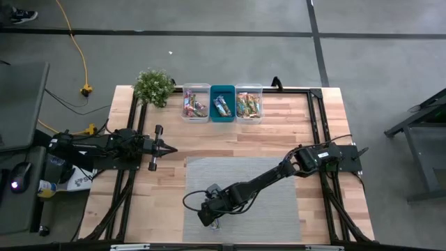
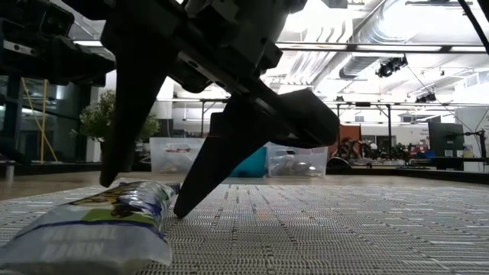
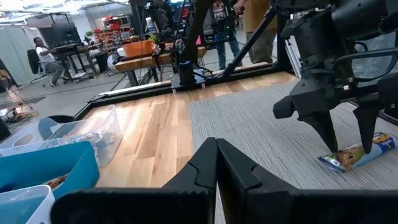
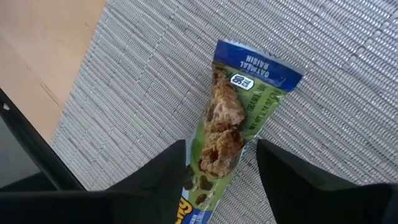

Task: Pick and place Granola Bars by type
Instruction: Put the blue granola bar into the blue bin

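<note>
One granola bar lies on the grey mat between the right tool's spread, unclenched fingers. Three bins line the wooden tabletop beyond; the left tool waits clenched.

An oatmeal raisin granola bar lies on the woven mat between the right gripper's spread fingers; three bins stand well beyond.

Open mat surrounds the granola bar; bins stand well apart.
</note>
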`<action>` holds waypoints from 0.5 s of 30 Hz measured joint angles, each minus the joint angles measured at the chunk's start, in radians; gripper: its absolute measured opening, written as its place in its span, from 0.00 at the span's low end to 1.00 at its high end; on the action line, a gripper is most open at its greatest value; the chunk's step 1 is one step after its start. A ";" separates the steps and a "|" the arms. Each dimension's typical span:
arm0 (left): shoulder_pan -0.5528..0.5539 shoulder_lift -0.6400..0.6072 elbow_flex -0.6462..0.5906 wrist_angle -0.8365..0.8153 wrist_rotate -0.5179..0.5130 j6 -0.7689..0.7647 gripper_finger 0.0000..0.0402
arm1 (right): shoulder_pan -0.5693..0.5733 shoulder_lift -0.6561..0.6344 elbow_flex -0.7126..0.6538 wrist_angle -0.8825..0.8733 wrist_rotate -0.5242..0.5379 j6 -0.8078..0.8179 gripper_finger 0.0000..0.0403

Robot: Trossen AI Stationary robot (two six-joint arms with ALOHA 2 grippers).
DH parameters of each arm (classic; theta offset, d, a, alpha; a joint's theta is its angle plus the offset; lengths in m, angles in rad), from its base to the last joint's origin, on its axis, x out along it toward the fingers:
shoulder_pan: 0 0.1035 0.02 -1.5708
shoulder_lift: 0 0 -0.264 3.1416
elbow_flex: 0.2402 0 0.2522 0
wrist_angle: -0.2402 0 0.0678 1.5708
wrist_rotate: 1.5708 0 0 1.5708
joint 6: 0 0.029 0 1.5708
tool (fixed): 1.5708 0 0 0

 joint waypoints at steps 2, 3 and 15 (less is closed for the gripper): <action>0.000 0.000 0.000 0.000 0.000 0.000 0.00 | -0.001 0.000 0.000 0.000 -0.001 -0.009 0.43; 0.000 0.000 0.000 0.000 0.000 0.000 0.00 | -0.001 0.000 0.000 0.000 -0.003 -0.015 0.41; 0.000 0.000 0.000 0.000 0.000 0.000 0.00 | -0.006 0.000 0.000 -0.001 -0.011 -0.025 0.26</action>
